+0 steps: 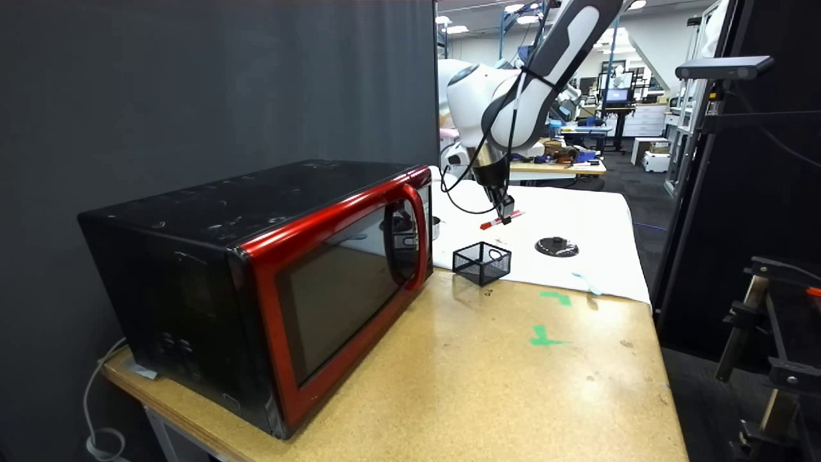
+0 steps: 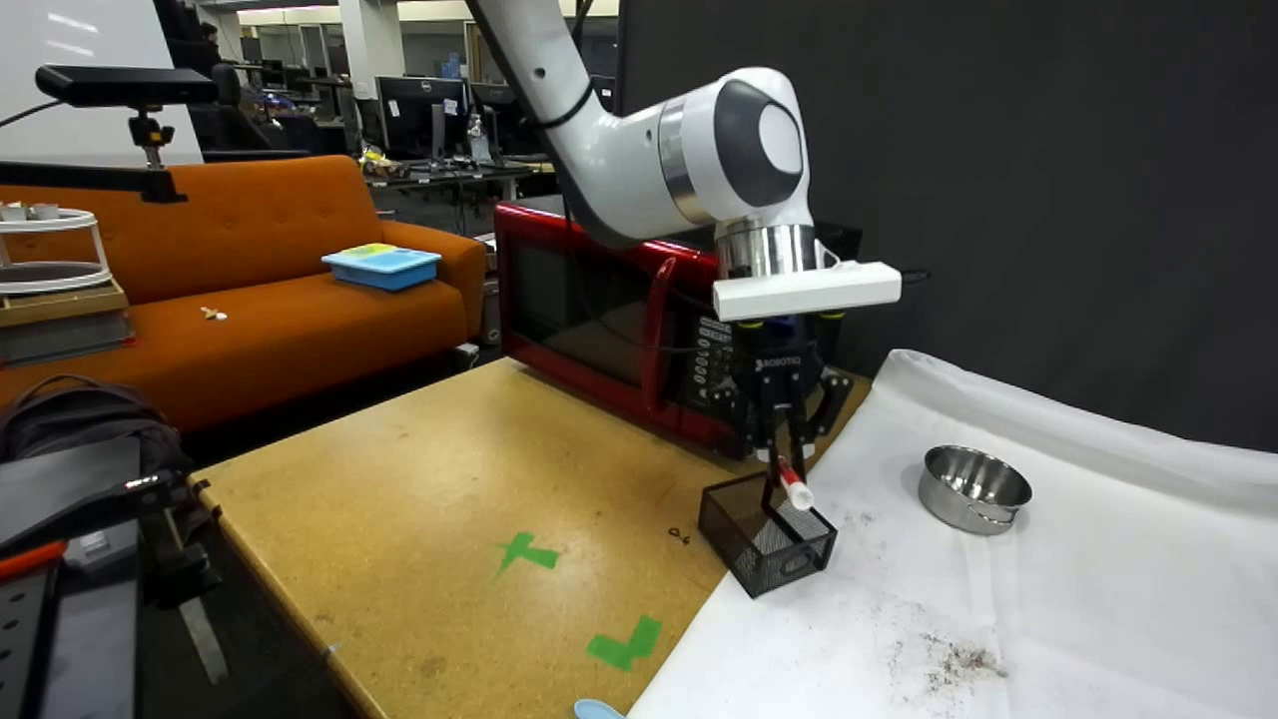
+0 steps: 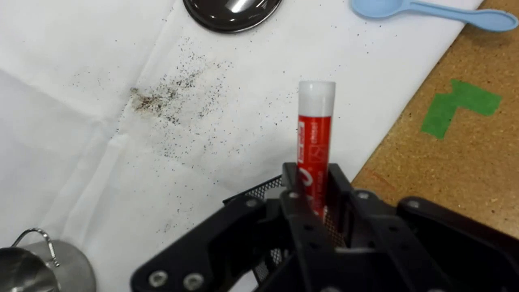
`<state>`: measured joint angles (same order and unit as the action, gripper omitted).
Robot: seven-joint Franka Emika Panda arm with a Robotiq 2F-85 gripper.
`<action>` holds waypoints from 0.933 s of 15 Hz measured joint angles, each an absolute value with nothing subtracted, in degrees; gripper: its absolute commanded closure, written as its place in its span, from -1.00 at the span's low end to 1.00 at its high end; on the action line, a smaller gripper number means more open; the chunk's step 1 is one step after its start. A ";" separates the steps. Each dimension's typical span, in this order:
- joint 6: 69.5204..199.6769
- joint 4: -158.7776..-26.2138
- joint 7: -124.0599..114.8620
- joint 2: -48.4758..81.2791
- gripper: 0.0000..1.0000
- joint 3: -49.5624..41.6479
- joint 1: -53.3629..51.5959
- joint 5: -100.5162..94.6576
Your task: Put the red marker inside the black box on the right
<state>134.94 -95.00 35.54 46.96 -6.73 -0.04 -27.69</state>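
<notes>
The red marker (image 3: 315, 138), with a white end, is between my gripper's fingers (image 3: 313, 172). My gripper is shut on it and holds it in the air. In an exterior view the marker (image 1: 492, 224) lies tilted across the fingertips (image 1: 507, 218); in an exterior view its white end (image 2: 796, 489) points at the camera. The black box (image 2: 769, 559), an open wire-mesh container, stands on the edge of the white sheet below the gripper (image 2: 786, 464). It also shows in an exterior view (image 1: 482, 266). In the wrist view my fingers hide most of the box (image 3: 259, 190).
The black-and-red microwave (image 1: 256, 295) stands beside the box. A metal pot (image 2: 973, 489), a dark round lid (image 1: 557, 246) and a light blue spoon (image 3: 438, 12) lie around on the sheet. Green tape (image 2: 624, 647) marks the wooden table.
</notes>
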 measured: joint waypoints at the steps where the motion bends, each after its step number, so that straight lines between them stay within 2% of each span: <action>1: 134.16 -93.19 35.56 49.26 0.91 -6.72 -0.02 -27.75; 3: 133.94 -89.51 35.65 53.88 0.91 -6.72 0.21 -27.76; 4: 133.94 -87.78 35.72 55.80 0.12 -6.73 0.37 -27.76; 6: 133.95 -84.72 36.00 58.73 0.00 -6.72 0.80 -27.75; 13: 134.02 -80.41 37.12 61.11 -1.00 -6.70 2.63 -27.71; 14: 134.04 -80.31 37.12 61.11 -1.00 -6.70 2.72 -27.71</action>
